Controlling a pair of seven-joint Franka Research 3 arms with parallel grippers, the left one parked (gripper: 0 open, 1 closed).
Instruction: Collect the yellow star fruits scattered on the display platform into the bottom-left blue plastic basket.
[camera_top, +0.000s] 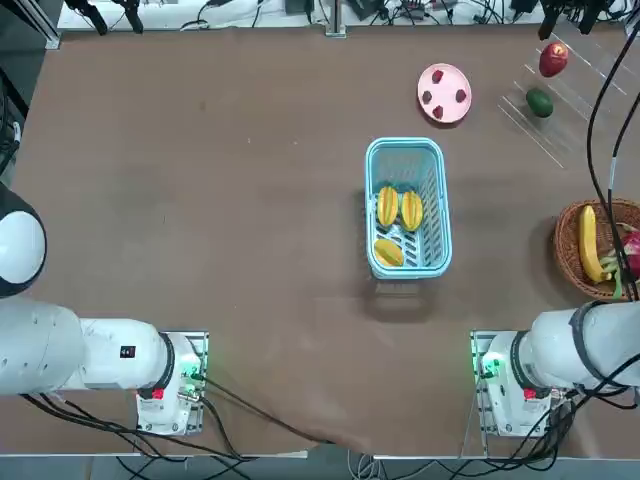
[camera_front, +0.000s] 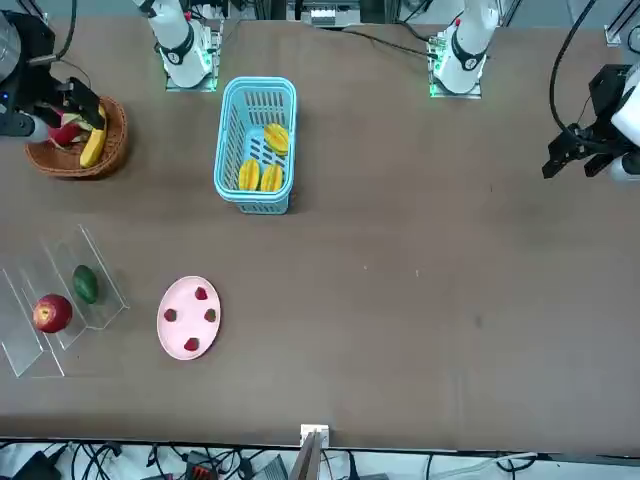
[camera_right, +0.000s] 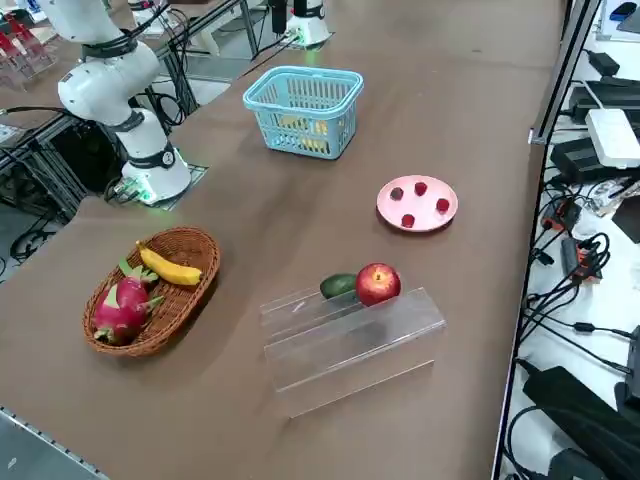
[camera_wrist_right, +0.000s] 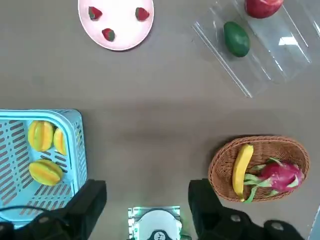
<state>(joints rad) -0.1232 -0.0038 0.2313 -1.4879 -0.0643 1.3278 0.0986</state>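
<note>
Three yellow star fruits sitting inside the blue plastic basket near table center: two lying side by side mid-basket, third lying alone toward the robot-side end. Basket standing upright on the brown table, nothing else showing inside it.

Display platform standing at the far right of the table, clear acrylic, carrying only a red apple and a green fruit, the two just beside each other on different steps. No star fruit showing on it.

Pink plate lying between basket and platform, holding four small red berries. Brown woven basket sitting near the right arm's base, holding a banana and a pink dragon fruit.

Right gripper hanging high above the table, well apart from every item, looking straight down; fingers spread wide, gripping nothing. Blue basket lying off to one side below it, woven basket off to the other, bare table under the gap.
</note>
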